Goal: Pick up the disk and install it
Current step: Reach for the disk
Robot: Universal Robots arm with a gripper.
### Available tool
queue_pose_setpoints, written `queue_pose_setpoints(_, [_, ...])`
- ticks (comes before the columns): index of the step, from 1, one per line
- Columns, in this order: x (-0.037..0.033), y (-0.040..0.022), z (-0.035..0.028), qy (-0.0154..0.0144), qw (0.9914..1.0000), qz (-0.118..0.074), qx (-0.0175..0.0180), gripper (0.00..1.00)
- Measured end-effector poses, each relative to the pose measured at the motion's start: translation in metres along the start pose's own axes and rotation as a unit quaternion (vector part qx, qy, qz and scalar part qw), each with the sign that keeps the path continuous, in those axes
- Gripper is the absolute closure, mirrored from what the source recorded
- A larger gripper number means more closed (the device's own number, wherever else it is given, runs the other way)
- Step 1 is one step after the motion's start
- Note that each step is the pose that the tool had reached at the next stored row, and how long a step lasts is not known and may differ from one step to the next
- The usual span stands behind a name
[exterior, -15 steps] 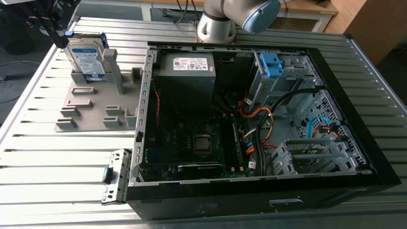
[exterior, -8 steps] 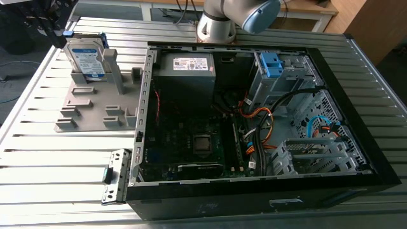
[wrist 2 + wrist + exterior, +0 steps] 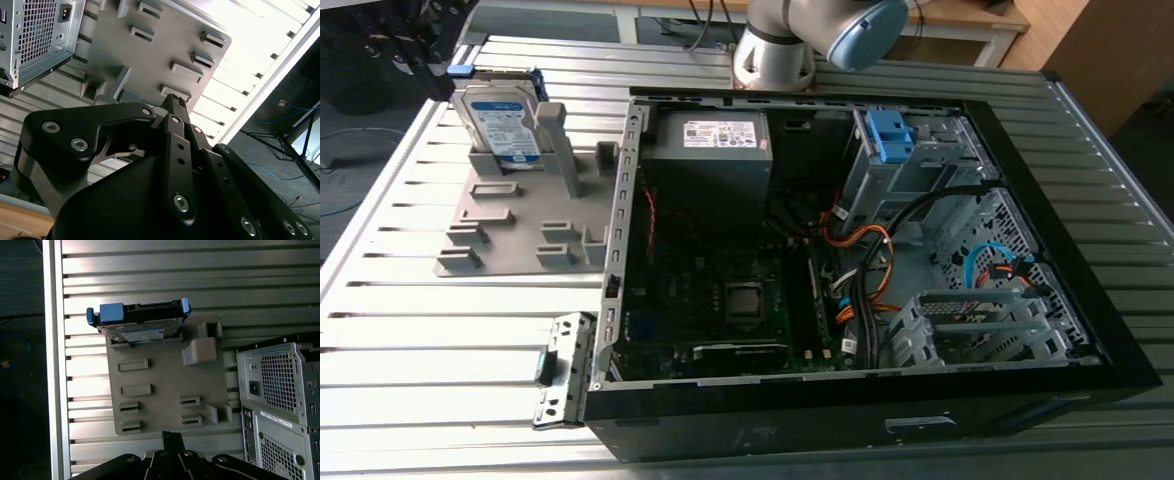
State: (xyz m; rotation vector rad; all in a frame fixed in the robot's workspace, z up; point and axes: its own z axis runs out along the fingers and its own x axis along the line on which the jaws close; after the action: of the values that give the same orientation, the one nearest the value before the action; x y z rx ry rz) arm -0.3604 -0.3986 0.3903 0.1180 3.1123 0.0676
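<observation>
The biggest thing is the metal table (image 3: pixel 414 320), made of long shiny slats. On it lies the black computer case (image 3: pixel 854 425) with its side off, so I can see inside. In the first wrist view I see its back wall (image 3: pixel 280 390), full of little holes.

Inside the case there is a green board (image 3: pixel 720 290). There is a grey power box (image 3: pixel 710 150) with a white sticker at the far end. Beside that box is a metal drive cage (image 3: pixel 927 165) with a small blue bracket (image 3: pixel 890 135) in it. Orange wires (image 3: pixel 867 240) curl near the middle.

On the exterior view's left, just beside the case, lies a flat grey holder plate (image 3: pixel 507 235) with little slots and posts on it. I see that plate in both wrist views (image 3: pixel 165 380) (image 3: pixel 150 55).

The disk (image 3: pixel 500 115) stands up on its edge in a slot at the far end of the plate. Its white-and-blue label shows, and blue plastic runs along its sides. It is outside the case. In the first wrist view the disk (image 3: pixel 140 325) sits at one end of the plate.

My gripper (image 3: pixel 170 436) hangs near the disk, a little higher than its top. My black fingers (image 3: pixel 176 145) are pressed together into one thin tip. I have nothing in them.

A small metal bracket (image 3: pixel 560 365) lies on the table by the near corner of the case.
</observation>
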Motion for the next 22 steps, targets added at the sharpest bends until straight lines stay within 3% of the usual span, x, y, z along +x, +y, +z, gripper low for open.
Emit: queue_pose_setpoints(22, [0.0124,-0.0010,0.0006,0.0000,1.00000,0.000,0.0000,0.89])
